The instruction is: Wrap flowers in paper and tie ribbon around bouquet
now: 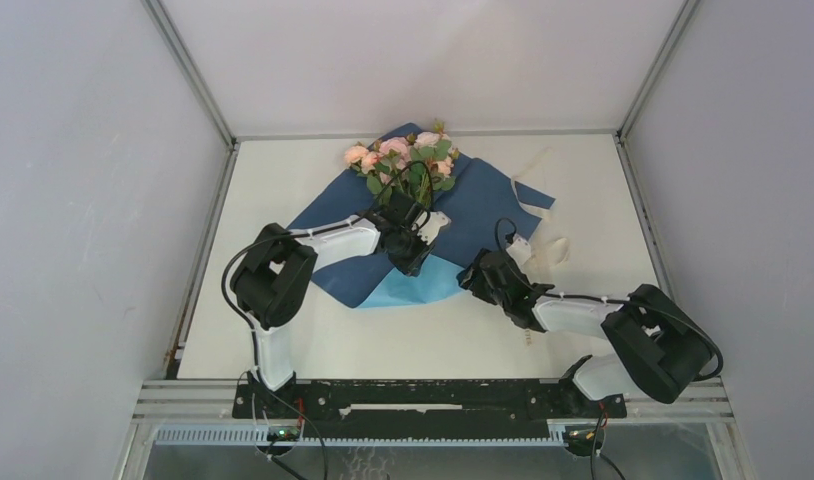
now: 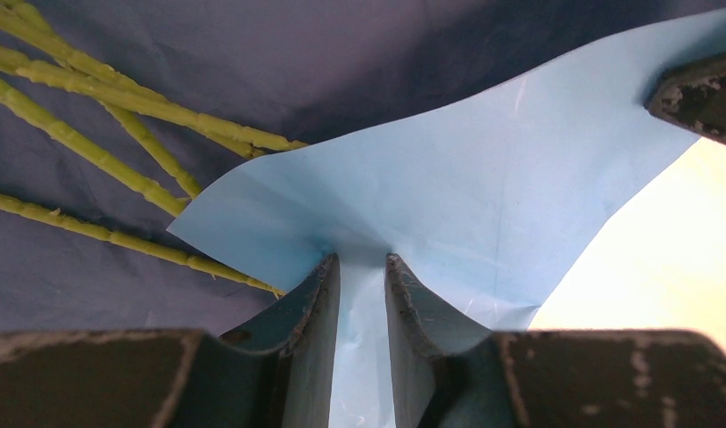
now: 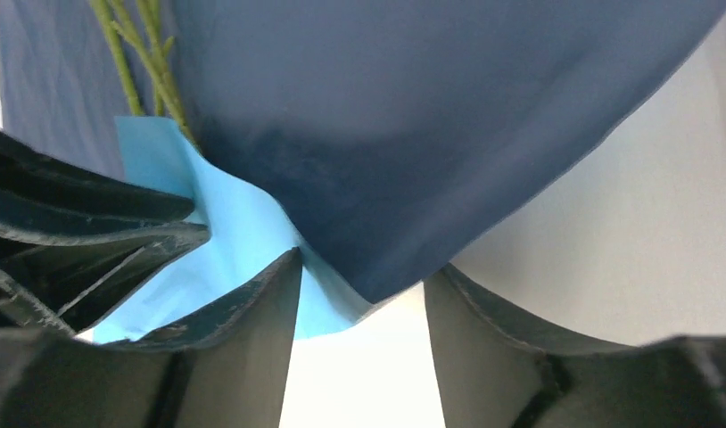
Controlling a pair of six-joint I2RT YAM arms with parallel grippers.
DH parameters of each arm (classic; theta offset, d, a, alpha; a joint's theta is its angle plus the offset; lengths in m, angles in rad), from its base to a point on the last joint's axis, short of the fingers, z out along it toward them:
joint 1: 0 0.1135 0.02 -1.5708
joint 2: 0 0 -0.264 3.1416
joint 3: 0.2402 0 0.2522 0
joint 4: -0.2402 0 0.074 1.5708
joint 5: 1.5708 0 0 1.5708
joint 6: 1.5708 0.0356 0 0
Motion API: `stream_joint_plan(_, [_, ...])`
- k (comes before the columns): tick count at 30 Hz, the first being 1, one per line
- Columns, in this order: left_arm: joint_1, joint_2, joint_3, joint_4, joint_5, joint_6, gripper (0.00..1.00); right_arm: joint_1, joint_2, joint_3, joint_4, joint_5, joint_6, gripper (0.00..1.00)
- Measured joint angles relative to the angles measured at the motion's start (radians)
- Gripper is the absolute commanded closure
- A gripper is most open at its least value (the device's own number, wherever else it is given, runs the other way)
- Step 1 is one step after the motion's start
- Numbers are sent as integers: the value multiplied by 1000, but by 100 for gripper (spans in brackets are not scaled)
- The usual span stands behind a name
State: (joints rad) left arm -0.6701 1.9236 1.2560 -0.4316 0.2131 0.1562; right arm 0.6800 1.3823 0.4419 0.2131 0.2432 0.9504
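Note:
The flowers (image 1: 401,158), pink blooms with green leaves, lie on the dark navy side of the paper (image 1: 476,207) at the table's back centre. Their thin green stems (image 2: 119,98) run toward my left gripper (image 2: 362,263). That gripper is partly open around a folded-up light-blue flap of the paper (image 2: 449,178) just past the stem ends. My right gripper (image 3: 364,281) stands open at the paper's near corner (image 3: 377,178); the navy tip and light-blue underside reach between its fingertips without being pinched. The cream ribbon (image 1: 557,250) lies right of the paper.
Grey walls and metal frame rails (image 1: 208,230) close in the cream table on three sides. The two grippers sit close together at the paper's near edge, and the left fingers (image 3: 92,232) show in the right wrist view.

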Motion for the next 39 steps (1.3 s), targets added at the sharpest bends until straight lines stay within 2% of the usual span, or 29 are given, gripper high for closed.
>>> stream_joint_plan(2, [0,0,0,0,0,0,69,2,12,8,-24,24,28,56])
stream_joint_plan(5, [0,0,0,0,0,0,69,8,19,19,-68,68,56,79])
stream_joint_plan(10, [0,0,0,0,0,0,69,34,18,41,-116,130,21,100])
stream_joint_plan(17, [11,0,0,1,1,-9,69,164,13,212,-294,299,-206,100])
stream_joint_plan(22, [37,5,3,1,13,-35,70,259,0,287,-312,333,-473,100])
stream_joint_plan(27, [62,23,27,-11,34,-69,71,317,43,339,-323,352,-664,100])
stream_joint_plan(34, [85,38,42,-14,64,-106,71,419,183,458,-315,421,-840,100])
stream_joint_plan(39, [104,42,43,-13,105,-126,71,449,270,513,-274,422,-904,100])
